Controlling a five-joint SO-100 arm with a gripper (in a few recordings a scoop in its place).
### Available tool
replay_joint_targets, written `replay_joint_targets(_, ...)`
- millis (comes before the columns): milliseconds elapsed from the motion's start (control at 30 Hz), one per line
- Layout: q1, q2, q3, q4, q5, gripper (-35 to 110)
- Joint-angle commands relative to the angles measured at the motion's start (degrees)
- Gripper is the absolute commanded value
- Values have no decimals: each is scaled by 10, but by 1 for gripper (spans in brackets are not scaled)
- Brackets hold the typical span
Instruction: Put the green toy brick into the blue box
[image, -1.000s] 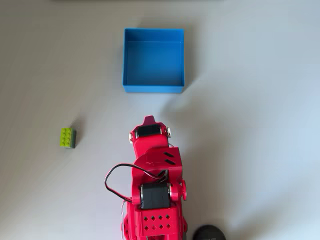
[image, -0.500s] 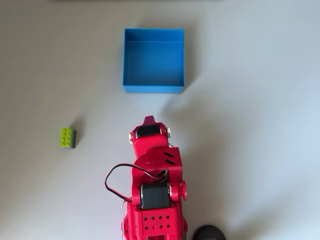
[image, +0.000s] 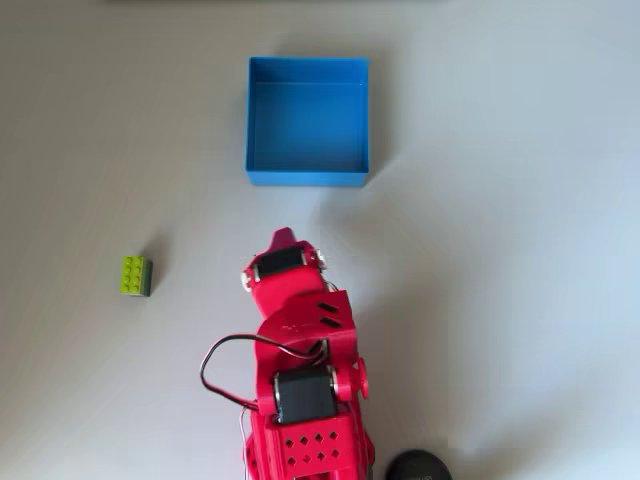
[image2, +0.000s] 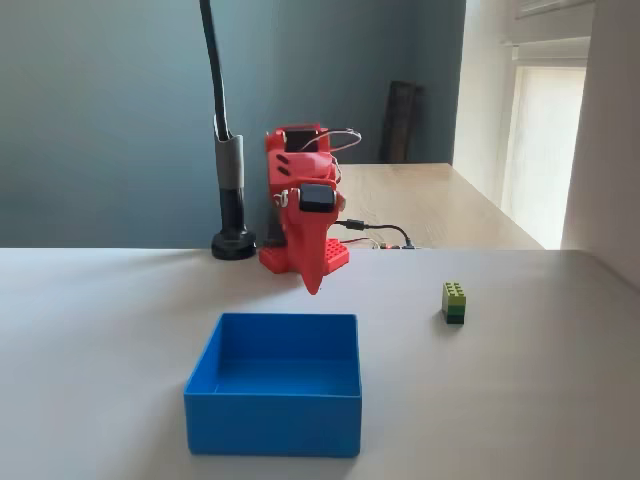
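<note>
The green toy brick (image: 135, 275) stands alone on the pale table, left of the arm in the overhead view and at the right (image2: 454, 301) in the fixed view. The blue box (image: 307, 178) sits open-topped with nothing in it, beyond the arm's tip in the overhead view and nearest the camera (image2: 272, 425) in the fixed view. My red gripper (image: 283, 238) points down above the table between the box and the arm's base, its fingers pressed together into one tip (image2: 313, 286) with nothing between them. It is well apart from the brick and short of the box.
A black pole on a round base (image2: 233, 243) stands beside the arm's base, and the same base shows at the bottom edge (image: 417, 467) from above. Wires trail behind the arm. Bare table surrounds the brick and the box.
The arm has swung slightly to the left in the overhead view, toward the brick's side. Brick and box have not moved.
</note>
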Motion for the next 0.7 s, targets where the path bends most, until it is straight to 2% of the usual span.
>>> replay_joint_targets(0, -26, -75, -73, -5, -11, 0)
replay_joint_targets(667, -98, -446, -349, -2, -88, 0)
